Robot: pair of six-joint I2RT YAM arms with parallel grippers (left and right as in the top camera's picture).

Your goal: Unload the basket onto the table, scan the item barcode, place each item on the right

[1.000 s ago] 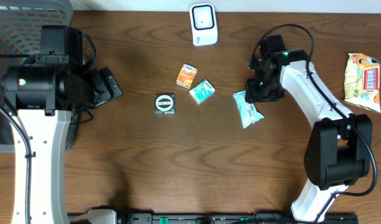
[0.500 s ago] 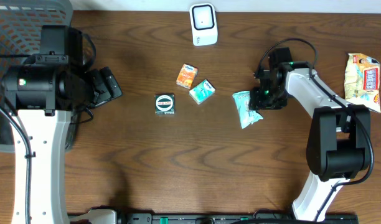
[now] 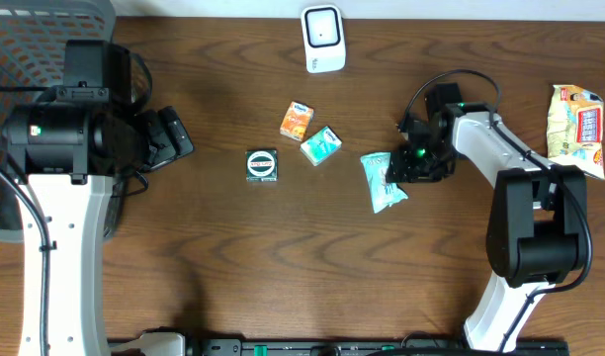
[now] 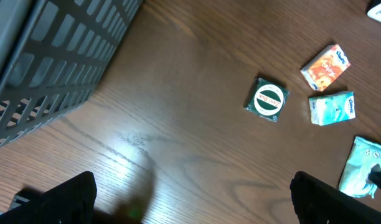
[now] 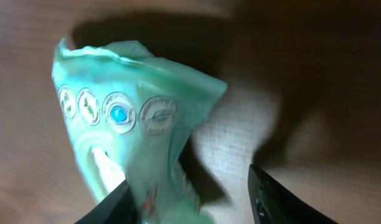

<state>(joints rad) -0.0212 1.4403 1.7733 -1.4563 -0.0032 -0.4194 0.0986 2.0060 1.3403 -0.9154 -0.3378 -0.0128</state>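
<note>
Packet (image 3: pixel 380 181), green, perhaps in right gripper (image 5: pixel 190 196)

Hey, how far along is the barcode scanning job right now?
Done: nothing; no item is at the white scanner. In hand: the right end effector is down at the green packet, jaws open over its end. To do: grip it, carry it to the scanner, show the barcode. The left end effector idles open.

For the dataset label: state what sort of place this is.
Probably a mock shop checkout on a wooden table: a white barcode scanner at the far edge, small packaged goods such as the orange packet and the snack bag, and a grey basket at the left.
</note>
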